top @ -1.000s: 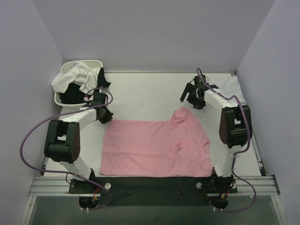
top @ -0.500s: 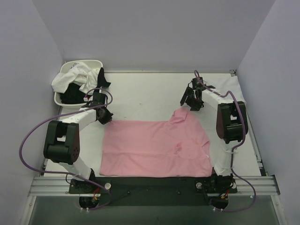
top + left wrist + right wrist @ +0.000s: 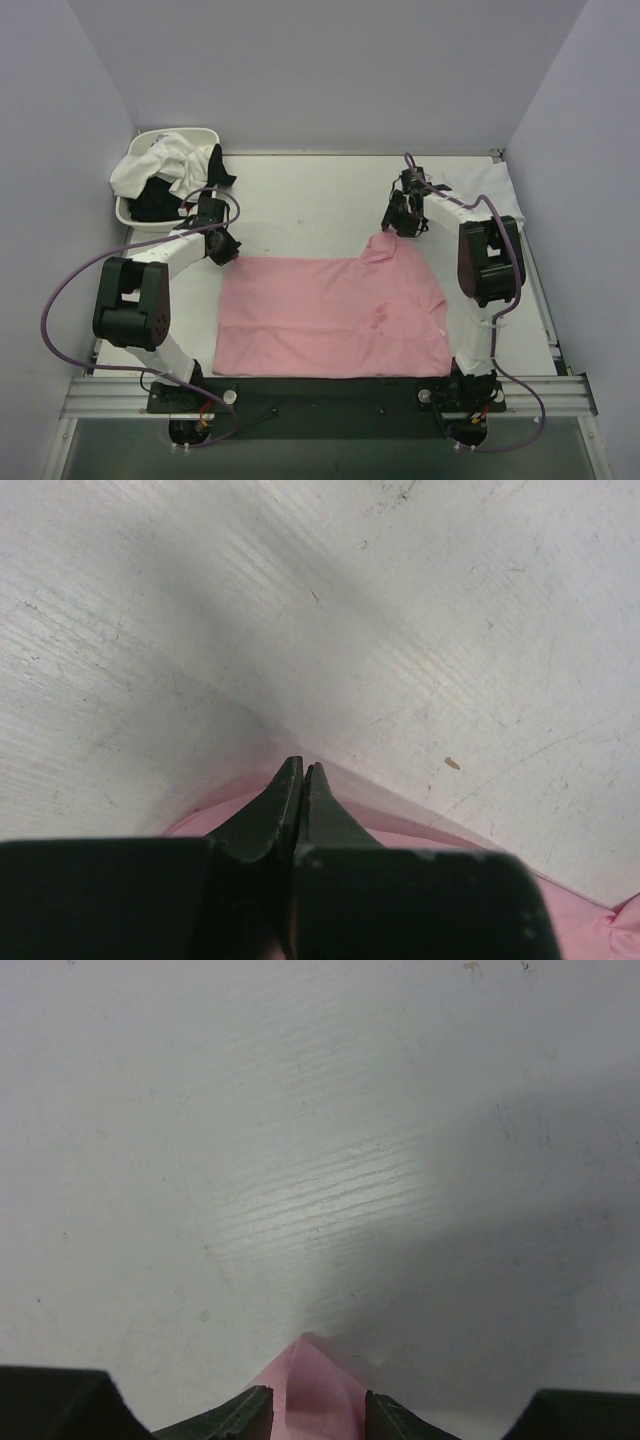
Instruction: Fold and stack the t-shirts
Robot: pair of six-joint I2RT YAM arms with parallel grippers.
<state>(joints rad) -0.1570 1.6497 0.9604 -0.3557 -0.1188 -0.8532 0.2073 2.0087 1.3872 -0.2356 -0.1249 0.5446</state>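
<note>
Pink t-shirt [image 3: 330, 315] flat on bench [image 3: 300, 200], left gripper [image 3: 303, 772] clenched on its corner, right gripper [image 3: 318, 1402] closing astride its sleeve.

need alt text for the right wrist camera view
A pointed corner of the pink t-shirt pokes up between the two dark fingers of the right gripper, which stand apart on either side of it at the bottom edge. The rest of the frame is scuffed white table, with a soft shadow on the right.
</note>
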